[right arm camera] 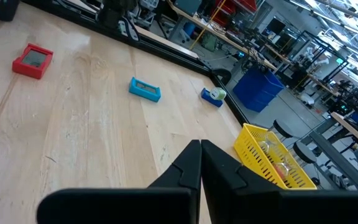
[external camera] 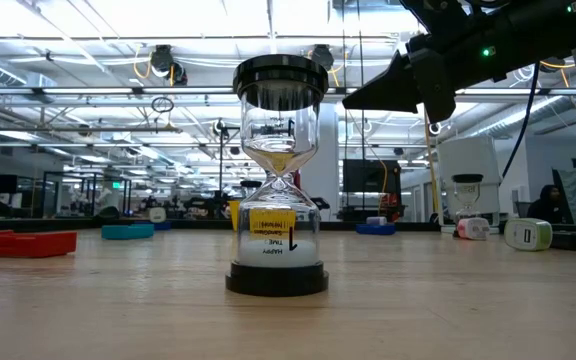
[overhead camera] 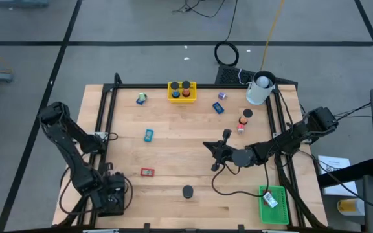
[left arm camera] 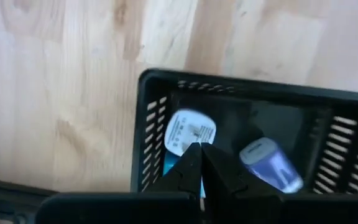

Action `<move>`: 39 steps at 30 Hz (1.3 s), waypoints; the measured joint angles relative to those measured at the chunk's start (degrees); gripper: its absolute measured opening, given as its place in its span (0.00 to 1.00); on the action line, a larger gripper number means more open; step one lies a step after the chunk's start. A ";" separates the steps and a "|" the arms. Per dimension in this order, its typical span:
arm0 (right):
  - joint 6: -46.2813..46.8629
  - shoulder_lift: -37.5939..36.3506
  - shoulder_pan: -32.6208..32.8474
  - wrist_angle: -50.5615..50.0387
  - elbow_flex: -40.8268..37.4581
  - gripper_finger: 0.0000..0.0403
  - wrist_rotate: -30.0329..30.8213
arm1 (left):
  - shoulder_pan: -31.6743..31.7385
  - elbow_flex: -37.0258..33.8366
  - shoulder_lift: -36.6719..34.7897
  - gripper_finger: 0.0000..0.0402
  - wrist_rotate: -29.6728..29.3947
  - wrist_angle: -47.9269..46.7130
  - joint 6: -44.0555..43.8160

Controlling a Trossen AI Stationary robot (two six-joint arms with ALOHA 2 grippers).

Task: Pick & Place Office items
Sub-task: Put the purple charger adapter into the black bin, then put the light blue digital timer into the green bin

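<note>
Black mesh tray [left arm camera: 253,124] sits at the lower right of the left wrist view, a white label piece [left arm camera: 190,129] and a pale blue tube [left arm camera: 269,163] lying inside it; the left gripper [left arm camera: 202,163] hangs over it at the high view's lower left, jaws pressed shut on nothing. The right gripper [overhead camera: 211,146], jaws also shut and empty, sits mid-bench in the high view. Loose office items lie apart: a red block [overhead camera: 147,172] lower left of centre, a blue block [overhead camera: 148,135] above it, an hourglass [overhead camera: 187,191] at bottom centre. To pick well, the right arm should probably open first, then descend squarely over one item, clear of its neighbours.
</note>
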 joint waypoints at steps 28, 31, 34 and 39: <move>8.48 -0.14 -2.67 46.21 -21.06 0.00 -11.79 | 29.88 -13.93 -11.74 0.04 -41.17 31.52 33.58; 11.26 -2.26 -3.06 50.29 -24.89 0.00 -11.58 | 35.16 -18.84 -16.44 0.05 -38.34 38.26 38.97; 12.58 -5.53 -3.02 48.02 -26.40 0.00 -11.53 | 42.33 -20.99 -20.13 0.05 -33.36 38.59 40.30; 13.09 -10.32 -2.91 38.55 -25.23 0.00 -8.94 | 52.33 -21.73 -22.62 0.05 -22.68 38.43 41.84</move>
